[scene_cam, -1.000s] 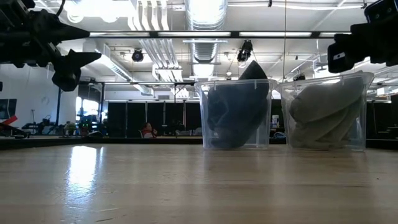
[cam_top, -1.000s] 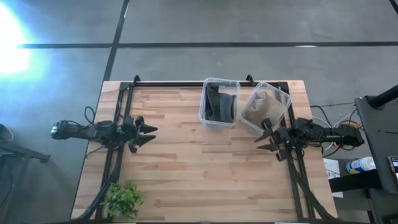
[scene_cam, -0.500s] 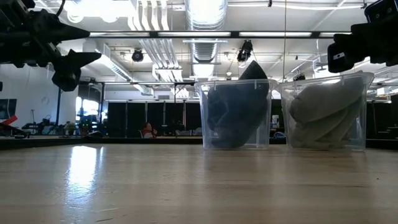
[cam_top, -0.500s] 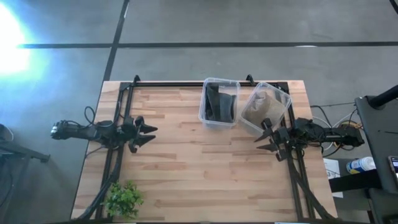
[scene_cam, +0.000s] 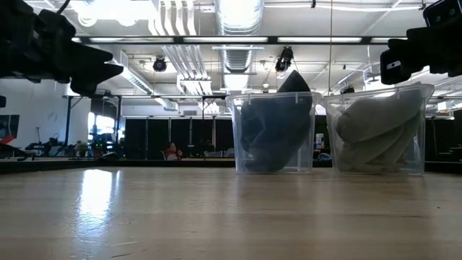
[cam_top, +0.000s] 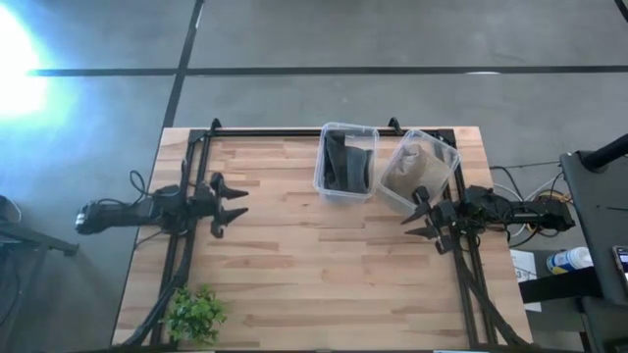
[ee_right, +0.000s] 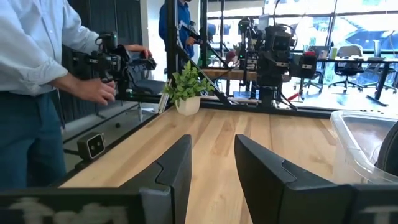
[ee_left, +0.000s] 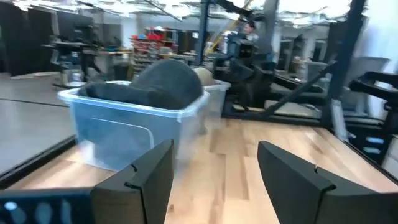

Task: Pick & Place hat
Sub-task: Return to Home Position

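Note:
A dark hat [cam_top: 343, 162] sits in a clear bin [cam_top: 325, 186] at the table's far middle, its top poking above the rim [scene_cam: 294, 81]. A grey-tan hat [cam_top: 412, 169] fills a second clear bin [cam_top: 446, 157] to its right. My left gripper [cam_top: 242, 203] hovers open above the left part of the table, pointing toward the bins; its wrist view shows the dark hat [ee_left: 155, 84] ahead. My right gripper [cam_top: 417, 218] hovers open just on the near side of the tan hat's bin, pointing left.
A small potted plant [cam_top: 194, 314] stands at the table's near left corner. A person [ee_right: 37, 74] stands beyond the table's near edge holding a device. Bare wood [cam_top: 324, 265] lies between the two grippers and toward the near edge.
My left gripper has swung a little toward the table's far edge and turned toward the bins, staying open. My right arm and both bins have kept still.

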Robot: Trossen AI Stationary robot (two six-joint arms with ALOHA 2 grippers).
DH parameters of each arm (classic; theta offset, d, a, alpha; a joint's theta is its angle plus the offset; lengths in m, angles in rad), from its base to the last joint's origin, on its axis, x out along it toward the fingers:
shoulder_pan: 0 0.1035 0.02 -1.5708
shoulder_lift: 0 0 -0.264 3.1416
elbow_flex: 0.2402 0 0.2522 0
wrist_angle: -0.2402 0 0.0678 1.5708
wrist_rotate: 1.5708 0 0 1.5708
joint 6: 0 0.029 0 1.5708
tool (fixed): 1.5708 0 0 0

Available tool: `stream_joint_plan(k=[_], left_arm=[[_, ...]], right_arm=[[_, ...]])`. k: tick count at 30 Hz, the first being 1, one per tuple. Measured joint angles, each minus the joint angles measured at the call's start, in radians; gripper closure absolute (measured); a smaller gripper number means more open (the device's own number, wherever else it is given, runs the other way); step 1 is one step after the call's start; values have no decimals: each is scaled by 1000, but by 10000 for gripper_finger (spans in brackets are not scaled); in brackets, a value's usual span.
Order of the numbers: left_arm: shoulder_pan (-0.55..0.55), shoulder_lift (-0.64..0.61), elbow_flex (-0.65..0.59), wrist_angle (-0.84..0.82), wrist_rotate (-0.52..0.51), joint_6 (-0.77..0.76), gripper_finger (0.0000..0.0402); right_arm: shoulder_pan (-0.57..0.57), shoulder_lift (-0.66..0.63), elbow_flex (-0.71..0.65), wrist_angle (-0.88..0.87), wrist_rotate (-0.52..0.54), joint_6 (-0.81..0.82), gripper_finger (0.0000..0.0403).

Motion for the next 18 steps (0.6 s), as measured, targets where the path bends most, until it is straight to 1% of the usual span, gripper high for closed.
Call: stream_joint_plan(k=[3,4,8,14,18], left_arm=[[48,0,0,-23,106,-13,177],[53,0,0,-23,113,-21,177],[52,0,0,-24,111,-34,177],[49,0,0,-16,111,-178,177],[49,7,0,-11,109,-219,177]], right_arm=[[0,0,0,0,0,0,281],[0,0,0,0,0,-1,280],[0,0,0,0,0,0,275],[0,0,0,0,0,-2,275],[0,0,0,0,0,0,280]])
